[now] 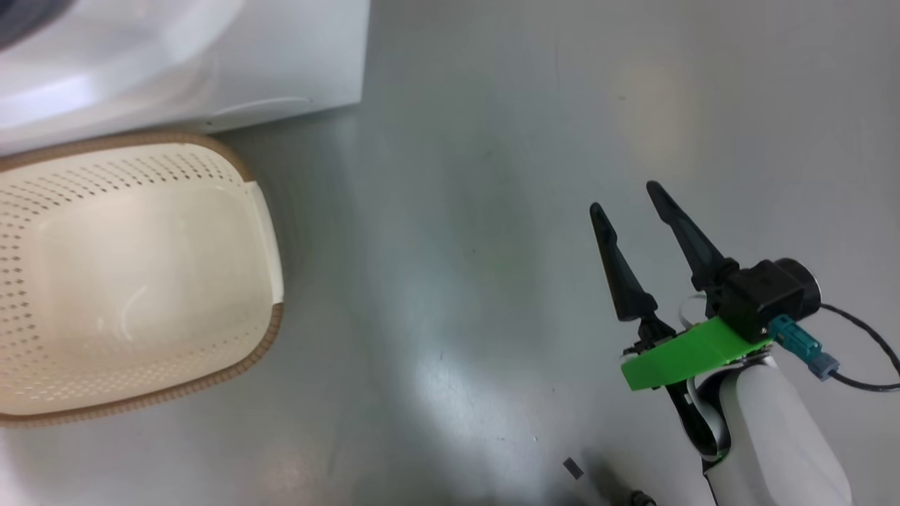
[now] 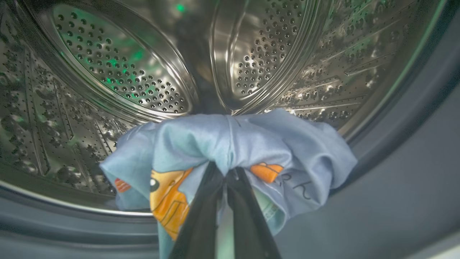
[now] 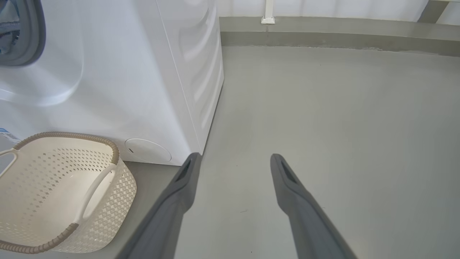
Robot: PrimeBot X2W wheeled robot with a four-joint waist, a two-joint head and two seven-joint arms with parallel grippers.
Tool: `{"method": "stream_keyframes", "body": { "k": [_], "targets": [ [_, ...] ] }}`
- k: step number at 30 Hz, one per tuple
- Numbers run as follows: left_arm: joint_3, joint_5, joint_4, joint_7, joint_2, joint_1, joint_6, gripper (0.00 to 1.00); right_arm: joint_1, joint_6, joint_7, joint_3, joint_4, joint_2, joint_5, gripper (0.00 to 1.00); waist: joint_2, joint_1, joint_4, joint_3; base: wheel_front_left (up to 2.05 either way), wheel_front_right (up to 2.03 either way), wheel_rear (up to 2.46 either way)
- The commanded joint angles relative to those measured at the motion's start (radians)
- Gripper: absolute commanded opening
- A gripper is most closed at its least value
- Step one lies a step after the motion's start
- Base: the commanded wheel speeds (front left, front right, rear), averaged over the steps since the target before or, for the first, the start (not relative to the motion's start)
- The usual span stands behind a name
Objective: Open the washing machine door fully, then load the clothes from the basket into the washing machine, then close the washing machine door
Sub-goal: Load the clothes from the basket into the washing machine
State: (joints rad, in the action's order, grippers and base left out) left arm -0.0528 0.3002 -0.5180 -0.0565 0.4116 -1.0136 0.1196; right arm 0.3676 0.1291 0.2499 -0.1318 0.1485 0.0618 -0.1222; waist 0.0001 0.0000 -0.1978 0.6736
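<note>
Left gripper (image 2: 226,172) is clamped on a blue shirt (image 2: 201,140), holding it inside the drum (image 2: 125,72). Over the floor (image 1: 492,211) the right gripper (image 1: 626,197) hangs with fingers spread, gripping nothing. Farther off, the basket (image 1: 105,169) sits just before the washer (image 1: 281,56).

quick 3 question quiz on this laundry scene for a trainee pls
1. True or false: the basket holds clothes.
2. The left gripper is shut on: A a blue printed garment, B a door handle, C nothing.
3. Fill in: the right gripper is ____, holding nothing.
Key: 1 false, it is empty. 2 A. 3 open.
</note>
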Motion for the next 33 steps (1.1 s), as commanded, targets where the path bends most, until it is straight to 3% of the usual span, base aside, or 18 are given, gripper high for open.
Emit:
{"method": "stream_keyframes", "body": {
  "k": [1, 8, 14, 33],
  "targets": [
    [-0.011, -0.006, 0.021, 0.014, 0.089, -0.037, 0.002, 0.00, -0.006, 0.002, 0.012, -0.026, -0.022, -0.008, -0.006, 1.00, -0.0001, 0.0000, -0.024, 0.035, 0.00, 0.00, 0.00],
    [0.039, 0.022, -0.052, 0.092, 0.166, -0.237, 0.009, 0.00, 0.016, 0.002, 0.012, -0.035, -0.019, -0.010, -0.019, 1.00, -0.0001, 0.0000, -0.056, 0.100, 0.00, 0.00, 0.00],
    [0.102, 0.007, -0.161, 0.094, 0.222, -0.409, 0.011, 0.00, 0.037, 0.002, 0.012, -0.050, -0.024, -0.011, -0.039, 1.00, -0.0001, 0.0000, -0.087, 0.148, 0.00, 0.00, 0.00],
    [0.256, -0.075, -0.495, -0.015, 0.247, -0.745, 0.009, 0.00, 0.059, 0.002, 0.012, -0.083, -0.024, -0.012, -0.065, 1.00, -0.0001, 0.0000, -0.132, 0.207, 0.00, 0.00, 0.00]
  ]
}}
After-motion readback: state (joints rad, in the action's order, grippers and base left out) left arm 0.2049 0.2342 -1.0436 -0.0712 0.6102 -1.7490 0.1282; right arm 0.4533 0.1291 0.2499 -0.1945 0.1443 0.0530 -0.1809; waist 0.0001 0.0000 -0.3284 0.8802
